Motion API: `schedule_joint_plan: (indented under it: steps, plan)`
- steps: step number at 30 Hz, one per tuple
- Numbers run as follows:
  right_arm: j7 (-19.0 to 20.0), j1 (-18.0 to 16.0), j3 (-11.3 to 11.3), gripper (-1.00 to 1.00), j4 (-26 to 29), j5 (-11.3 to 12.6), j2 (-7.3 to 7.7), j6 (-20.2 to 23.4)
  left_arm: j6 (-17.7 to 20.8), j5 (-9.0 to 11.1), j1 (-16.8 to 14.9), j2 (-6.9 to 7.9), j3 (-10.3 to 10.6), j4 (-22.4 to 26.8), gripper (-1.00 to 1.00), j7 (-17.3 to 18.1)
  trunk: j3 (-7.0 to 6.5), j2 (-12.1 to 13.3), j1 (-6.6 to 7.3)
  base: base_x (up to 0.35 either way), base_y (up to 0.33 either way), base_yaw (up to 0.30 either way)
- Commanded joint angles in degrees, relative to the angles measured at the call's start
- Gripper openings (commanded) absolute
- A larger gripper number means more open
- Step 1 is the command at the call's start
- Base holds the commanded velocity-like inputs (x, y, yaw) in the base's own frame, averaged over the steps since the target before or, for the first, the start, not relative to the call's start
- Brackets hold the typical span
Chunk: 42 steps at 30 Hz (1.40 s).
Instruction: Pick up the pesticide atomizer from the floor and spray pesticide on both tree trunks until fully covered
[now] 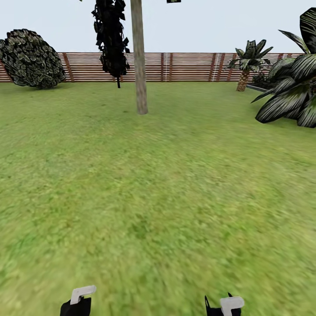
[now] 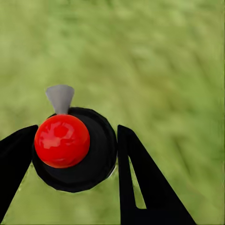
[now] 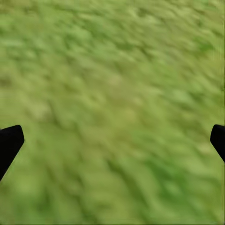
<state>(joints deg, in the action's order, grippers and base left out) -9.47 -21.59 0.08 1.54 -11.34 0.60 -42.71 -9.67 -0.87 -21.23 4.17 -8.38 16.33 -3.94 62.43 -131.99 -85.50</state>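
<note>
Sprayer (image 2: 75, 150) in hand, clamped between the fingers of the left claw (image 2: 75, 161) over the lawn (image 1: 158, 197), right claw (image 3: 112, 140) spread wide and empty, one bare trunk (image 1: 139, 66) far ahead by the fence (image 1: 188, 66), no spraying judged begun.

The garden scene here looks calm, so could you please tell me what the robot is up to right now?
The robot is on the lawn facing a bare tree trunk ahead, with the slatted fence behind it. Its left end effector is shut on the pesticide atomizer, a black bottle with a red top. The right end effector is open over grass, holding nothing. No spray is visible on the trunk.
</note>
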Motion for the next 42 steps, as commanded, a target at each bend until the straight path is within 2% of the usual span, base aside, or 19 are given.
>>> schedule_joint_plan:
  steps: [1, 42]
  plan:
    - [-0.5, 0.0, 0.0, 1.00, 0.0, -0.6, 0.01, -0.1, -0.2, -0.1, 0.0, -0.02, -0.1, -0.1, -1.00, -0.1, 0.04, 0.0, -0.02, 0.292, 0.177, 0.000]
    - [-0.5, 0.0, 0.0, 1.00, 0.0, -0.6, 0.01, -0.1, -0.3, -0.1, 0.0, -0.04, -0.1, -0.1, -1.00, -0.1, 0.04, 0.0, -0.02, 0.292, 0.170, 0.000]
